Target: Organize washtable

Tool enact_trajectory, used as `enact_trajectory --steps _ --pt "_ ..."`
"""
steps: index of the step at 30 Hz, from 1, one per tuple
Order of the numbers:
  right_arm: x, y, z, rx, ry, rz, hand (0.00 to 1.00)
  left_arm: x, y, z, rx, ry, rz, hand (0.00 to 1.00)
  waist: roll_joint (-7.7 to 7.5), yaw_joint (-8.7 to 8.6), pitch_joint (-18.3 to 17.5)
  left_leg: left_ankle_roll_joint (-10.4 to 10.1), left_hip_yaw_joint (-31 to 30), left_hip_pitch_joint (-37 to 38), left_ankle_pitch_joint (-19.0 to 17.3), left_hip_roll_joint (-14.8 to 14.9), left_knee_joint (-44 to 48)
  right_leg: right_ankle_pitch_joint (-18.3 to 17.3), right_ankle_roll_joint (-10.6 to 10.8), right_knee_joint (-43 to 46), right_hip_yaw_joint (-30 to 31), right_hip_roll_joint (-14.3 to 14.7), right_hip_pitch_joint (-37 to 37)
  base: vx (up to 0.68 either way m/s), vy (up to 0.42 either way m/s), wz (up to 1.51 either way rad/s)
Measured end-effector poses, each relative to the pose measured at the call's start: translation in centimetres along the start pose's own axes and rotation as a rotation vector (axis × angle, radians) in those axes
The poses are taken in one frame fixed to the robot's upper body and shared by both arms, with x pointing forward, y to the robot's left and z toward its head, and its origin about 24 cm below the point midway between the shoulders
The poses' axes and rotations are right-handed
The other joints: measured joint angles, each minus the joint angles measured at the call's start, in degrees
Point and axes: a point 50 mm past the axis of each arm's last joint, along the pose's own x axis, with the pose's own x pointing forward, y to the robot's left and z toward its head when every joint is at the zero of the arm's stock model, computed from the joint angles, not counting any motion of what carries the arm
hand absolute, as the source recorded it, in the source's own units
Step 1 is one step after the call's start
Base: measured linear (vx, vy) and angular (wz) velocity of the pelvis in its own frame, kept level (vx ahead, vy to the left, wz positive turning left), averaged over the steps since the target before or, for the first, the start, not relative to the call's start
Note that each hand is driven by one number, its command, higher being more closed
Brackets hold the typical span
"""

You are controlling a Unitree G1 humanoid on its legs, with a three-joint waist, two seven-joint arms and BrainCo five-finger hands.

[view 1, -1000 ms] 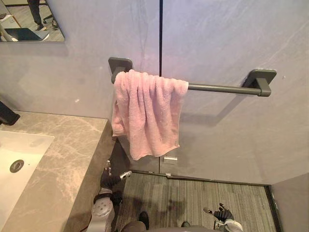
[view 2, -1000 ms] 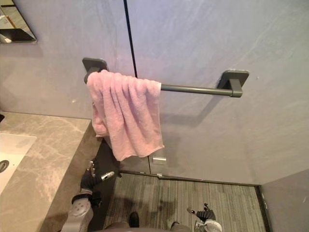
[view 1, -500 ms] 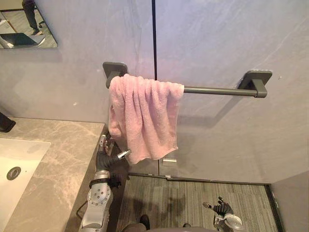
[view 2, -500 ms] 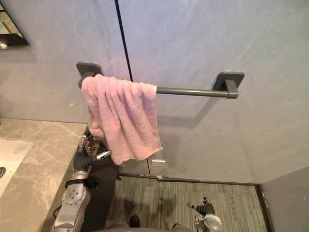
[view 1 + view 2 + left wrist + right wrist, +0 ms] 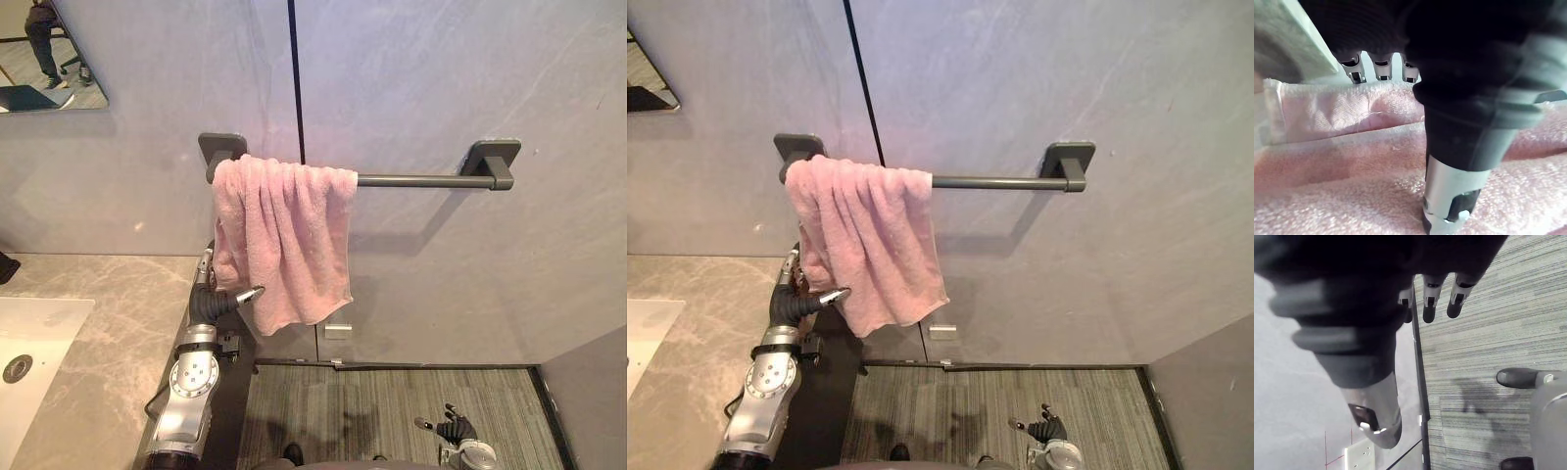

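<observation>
Left hand (image 5: 217, 302): uncurled at towel (image 5: 289, 235), centre-left; we judge this the reach.
Towel: bunched; next we'd pinch, spread along bar (image 5: 421, 180).
Right hand (image 5: 453, 429): slack, lower right.

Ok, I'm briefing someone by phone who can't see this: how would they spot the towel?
On the grey wall beside the marble counter runs a dark towel bar. The towel hangs bunched over the bar's left end, by the robot's left hand. It is the one pink, fluffy thing among grey surfaces.
</observation>
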Motion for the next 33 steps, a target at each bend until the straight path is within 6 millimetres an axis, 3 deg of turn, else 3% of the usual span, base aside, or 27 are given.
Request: enact_trajectory --steps 3,4,20,23,26,29,33 --pt "0.1 0.3 0.3 -0.01 -0.007 0.013 0.0 0.4 -0.1 -0.3 0.018 0.011 -0.009 0.0 -0.01 -0.01 0.0 0.0 0.0 0.0 0.0 0.0 0.0 0.5 -0.2 -0.8 0.1 0.0 0.4 0.01 -0.006 -0.02" --pt "0.1 0.4 0.5 -0.01 -0.013 0.017 0.0 0.4 -0.1 -0.4 0.022 0.015 -0.008 1.0 -0.02 -0.01 0.0 0.0 0.0 0.0 0.0 0.0 0.0 0.5 -0.2 -0.9 0.1 0.1 0.4 0.0 0.0 0.0" --pt "0.3 1.3 1.9 -0.049 -0.062 0.063 0.0 1.0 -0.3 -1.5 0.051 0.069 -0.014 1.0 -0.78 -0.14 0.0 0.0 0.5 0.1 0.0 0.0 -0.1 1.4 0.0 -1.8 0.8 0.1 0.4 -0.02 -0.009 -0.02" --pt "0.2 1.5 2.9 -0.048 -0.106 0.069 0.0 1.0 -0.3 -1.5 0.051 0.069 -0.014 1.0 -0.78 -0.21 0.0 0.0 0.5 0.0 0.0 0.0 -0.1 1.4 0.0 -1.9 0.8 0.1 0.5 0.0 0.0 0.0" --pt "-0.3 2.7 6.3 -0.076 -0.265 0.116 0.0 1.0 -0.3 -1.5 0.05 0.069 -0.014 1.0 -0.83 -0.28 0.0 0.0 0.8 0.0 0.0 0.0 -0.1 1.7 0.0 -2.2 1.2 0.2 0.4 -0.02 -0.018 -0.03" --pt "-0.9 3.6 8.5 -0.083 -0.372 0.152 0.0 1.0 -0.3 -1.4 0.05 0.067 -0.012 1.0 -0.91 -0.16 0.0 0.0 1.0 -0.1 0.0 0.0 -0.1 1.9 0.0 -2.6 1.3 0.2 0.4 -0.01 -0.013 -0.03" --pt "-2.9 5.0 12.7 -0.09 -0.59 0.224 0.0 1.0 -0.5 -1.2 0.048 0.059 -0.017 1.0 -1.15 -0.11 0.0 0.0 1.1 -0.1 0.0 0.1 -0.1 2.0 0.0 -2.5 1.5 0.1 0.3 0.0 -0.005 -0.02"
